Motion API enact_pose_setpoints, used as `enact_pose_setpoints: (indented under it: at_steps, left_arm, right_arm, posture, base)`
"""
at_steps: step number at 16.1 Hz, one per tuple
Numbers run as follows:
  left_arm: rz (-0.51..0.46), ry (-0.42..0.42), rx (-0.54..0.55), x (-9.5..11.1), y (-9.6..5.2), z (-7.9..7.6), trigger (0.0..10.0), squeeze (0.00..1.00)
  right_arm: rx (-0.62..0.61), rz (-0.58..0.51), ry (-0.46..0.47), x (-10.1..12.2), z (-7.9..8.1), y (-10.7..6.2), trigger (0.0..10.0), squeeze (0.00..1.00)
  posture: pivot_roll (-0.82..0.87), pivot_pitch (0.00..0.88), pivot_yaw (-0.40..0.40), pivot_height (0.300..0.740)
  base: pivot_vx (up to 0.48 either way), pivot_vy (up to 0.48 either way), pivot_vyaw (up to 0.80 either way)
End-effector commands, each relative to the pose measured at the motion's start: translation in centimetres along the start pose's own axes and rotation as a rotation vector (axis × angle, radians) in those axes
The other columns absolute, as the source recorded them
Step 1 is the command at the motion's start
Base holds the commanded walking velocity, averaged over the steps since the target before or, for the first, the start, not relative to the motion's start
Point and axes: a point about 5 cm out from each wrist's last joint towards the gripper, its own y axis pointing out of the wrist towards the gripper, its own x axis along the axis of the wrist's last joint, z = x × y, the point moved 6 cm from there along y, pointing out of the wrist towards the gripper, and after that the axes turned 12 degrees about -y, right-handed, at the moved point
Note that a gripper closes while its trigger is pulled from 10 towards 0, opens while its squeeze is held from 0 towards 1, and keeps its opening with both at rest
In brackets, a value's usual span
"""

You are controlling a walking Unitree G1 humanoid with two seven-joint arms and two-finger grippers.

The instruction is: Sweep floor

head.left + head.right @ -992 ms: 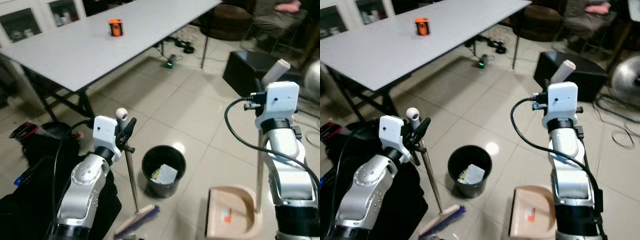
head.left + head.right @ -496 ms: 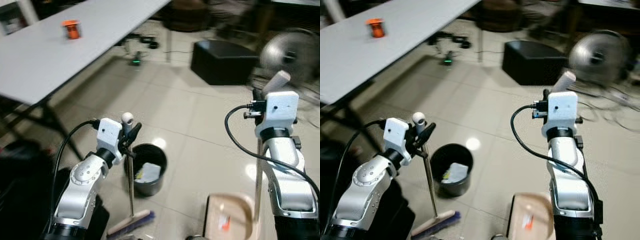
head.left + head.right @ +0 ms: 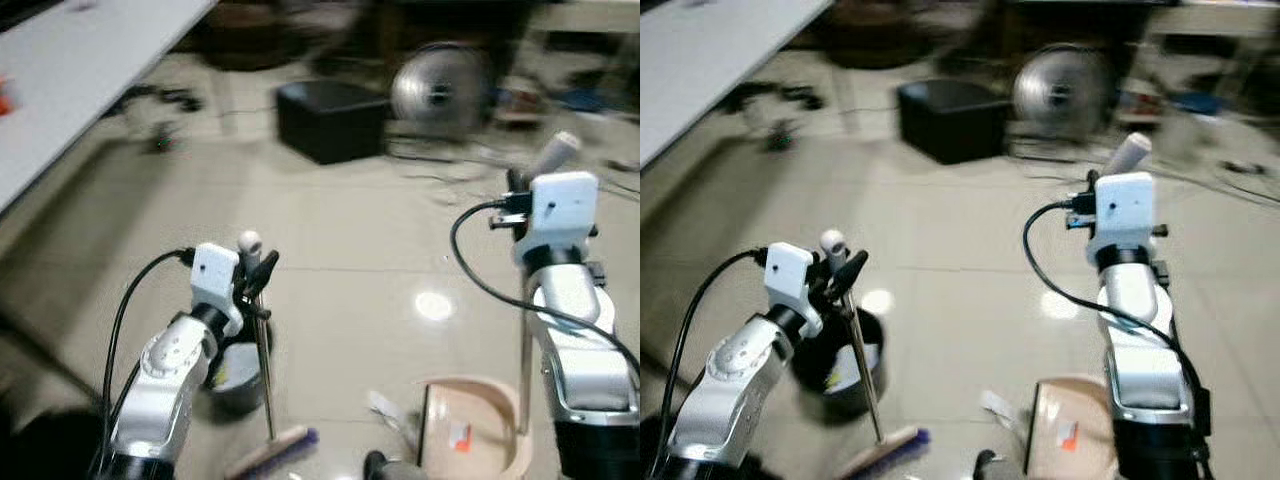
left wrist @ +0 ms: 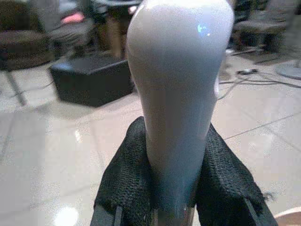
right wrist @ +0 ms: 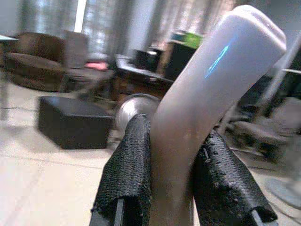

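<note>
The jaws of the left gripper [image 3: 256, 272] are closed on the broom [image 3: 264, 375], those of the right gripper [image 3: 527, 183] on the dustpan [image 3: 470, 440] handle. Litter [image 3: 388, 410] is seen on the floor [image 3: 350, 260]; sweeping seems unfinished.

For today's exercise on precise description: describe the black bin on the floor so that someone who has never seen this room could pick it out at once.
Start at the robot's left arm, whose left gripper holds the upright broom handle. Just behind that handle, on the pale tiled floor, stands the black bin. It is small, round and open-topped with paper scraps inside, unlike the beige dustpan or the distant black box.
</note>
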Motion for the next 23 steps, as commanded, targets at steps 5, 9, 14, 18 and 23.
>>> enact_pose_setpoints:
  at_steps: [5, 9, 14, 18, 23]
  left_arm:
    - [-0.044, 0.025, -0.025, 1.4, 0.8, -0.7, 10.0, 0.00]
    - [-0.065, 0.037, -0.021, 2.0, 1.2, -1.0, 10.0, 0.00]
    - [-0.125, 0.058, 0.045, 3.4, 1.6, -0.6, 10.0, 0.00]
    - [-0.116, 0.034, 0.132, 3.8, 2.2, 0.6, 10.0, 0.00]
    - [-0.178, 0.056, 0.133, 5.1, 2.2, -0.1, 10.0, 0.00]
  right_arm:
    - [-0.067, -0.019, -0.068, 0.8, -3.5, 0.7, 10.0, 0.00]
    - [-0.042, -0.002, -0.047, 0.9, -2.9, 1.6, 10.0, 0.00]
    - [-0.004, 0.006, -0.051, 0.7, -1.4, 1.3, 10.0, 0.00]
    - [0.008, -0.008, 0.011, 1.1, -0.6, 0.7, 10.0, 0.00]
    - [0.027, 0.003, 0.020, 0.7, 0.0, 0.1, 10.0, 0.00]
  posture:
    - [-0.01, 0.005, 0.034, 0.740]
    - [-0.01, 0.003, 0.033, 0.740]
    - [-0.02, 0.009, 0.026, 0.740]
    - [-0.02, 0.019, 0.030, 0.740]
    - [-0.02, 0.048, 0.026, 0.740]
  base:
    - [0.000, -0.231, -0.64]
    - [0.000, -0.341, 0.00]
    - [0.000, -0.269, 0.00]
    - [0.000, 0.000, 0.00]
    - [0.000, 0.000, 0.00]
